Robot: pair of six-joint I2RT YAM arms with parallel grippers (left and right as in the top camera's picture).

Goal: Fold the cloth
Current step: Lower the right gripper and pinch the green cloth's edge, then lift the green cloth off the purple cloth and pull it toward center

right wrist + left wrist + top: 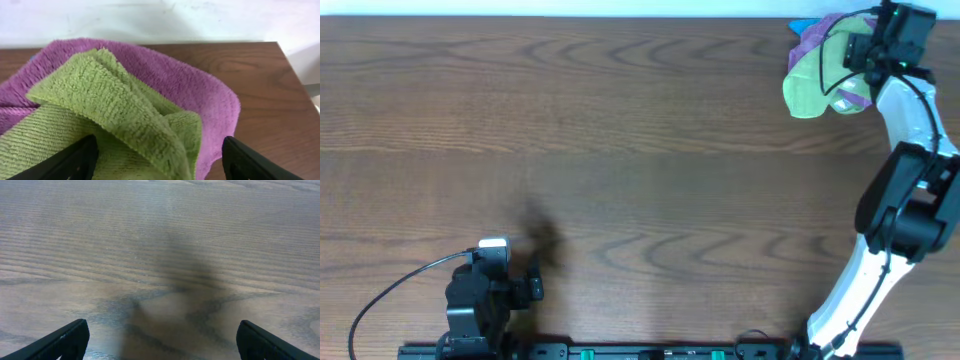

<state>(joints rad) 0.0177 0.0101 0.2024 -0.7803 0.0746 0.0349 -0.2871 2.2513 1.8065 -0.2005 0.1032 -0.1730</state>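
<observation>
1. The right gripper (160,142) is seen with its dark fingers (75,160) held apart at the lower corners of the wrist view; nothing is clamped between them.
2. Between the fingers lies the cloth (115,105): lime-green terry, ribbed and looped. It is rumpled, and one edge is turned up into a thick ridge running from upper left to bottom centre.
3. The cloth is laid on a purple cloth (205,90) of fuzzier pile, whose rounded rim shows behind it and to its right.
4. In the overhead view the heap is found at the upper right of the table (620,130), partly hidden by the right arm (900,110).
5. A blue sliver (802,27) is seen at the heap's upper left; what it is cannot be told.
6. The table is brown with a wavy wood grain; a white wall (150,20) stands behind it.
7. The left gripper (162,332), at the lower left of the overhead view, is spread wide above the wood, where a dark shadow (190,275) falls.
</observation>
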